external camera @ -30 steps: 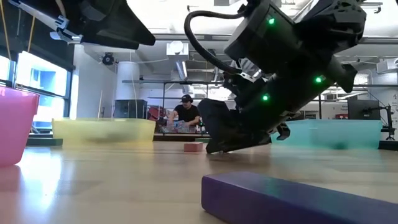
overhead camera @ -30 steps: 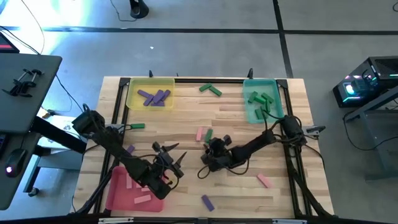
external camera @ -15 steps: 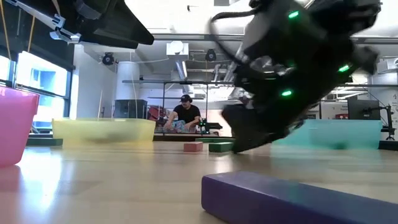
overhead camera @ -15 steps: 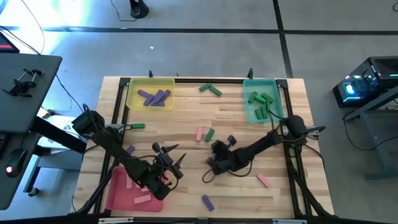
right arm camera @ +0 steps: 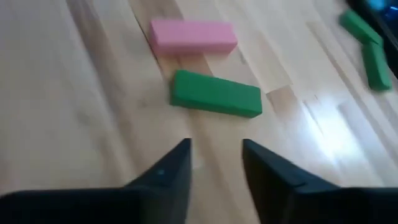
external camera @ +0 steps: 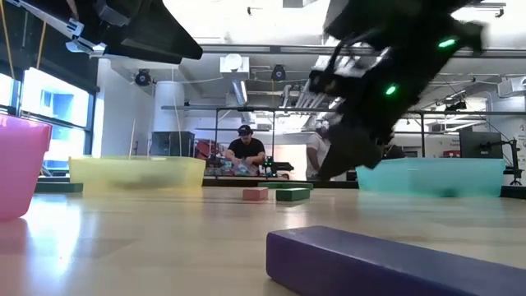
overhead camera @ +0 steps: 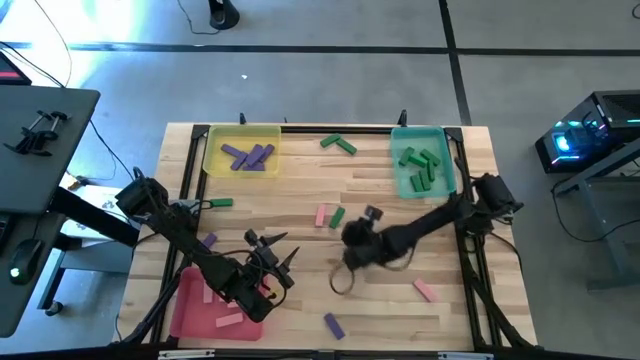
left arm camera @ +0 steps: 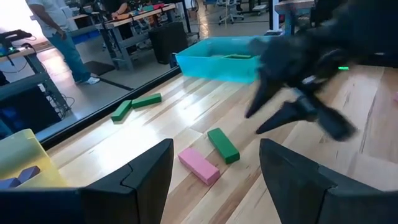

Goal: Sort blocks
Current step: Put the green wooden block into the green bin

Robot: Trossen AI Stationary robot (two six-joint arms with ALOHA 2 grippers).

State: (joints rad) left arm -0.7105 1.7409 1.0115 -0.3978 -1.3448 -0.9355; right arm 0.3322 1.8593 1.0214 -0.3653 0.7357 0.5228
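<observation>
The right gripper [right arm camera: 214, 158] hangs just short of a green block [right arm camera: 216, 94] that lies beside a pink block [right arm camera: 193, 35] near the middle of the high view. Its fingers are parted with nothing between them. In the high view that same arm reaches in from the right edge toward the green block [overhead camera: 337, 217] and pink block [overhead camera: 322, 215].

My worry is how close these two lie. They look almost touching, so a finger coming down on the near side could nudge the pink one, or pinch both together. The green block also lies crosswise to the fingers; if the wrist isn't turned to match, the bar could twist out or skid across the smooth wood.

The left gripper [left arm camera: 214, 180] waits at the lower left of the high view, over the pink tray [overhead camera: 190, 305], fingers spread and empty. It faces the same pair, so if both arms go for that spot they could meet.

Other blocks are scattered: purple ones in the yellow tray [overhead camera: 215, 163] at upper left, green ones in the teal tray [overhead camera: 402, 183] at upper right, a purple block [overhead camera: 333, 324] near the bottom edge, and a pink one [overhead camera: 425, 290] at lower right. The low cable loop under the right arm could drag a loose bar along.
</observation>
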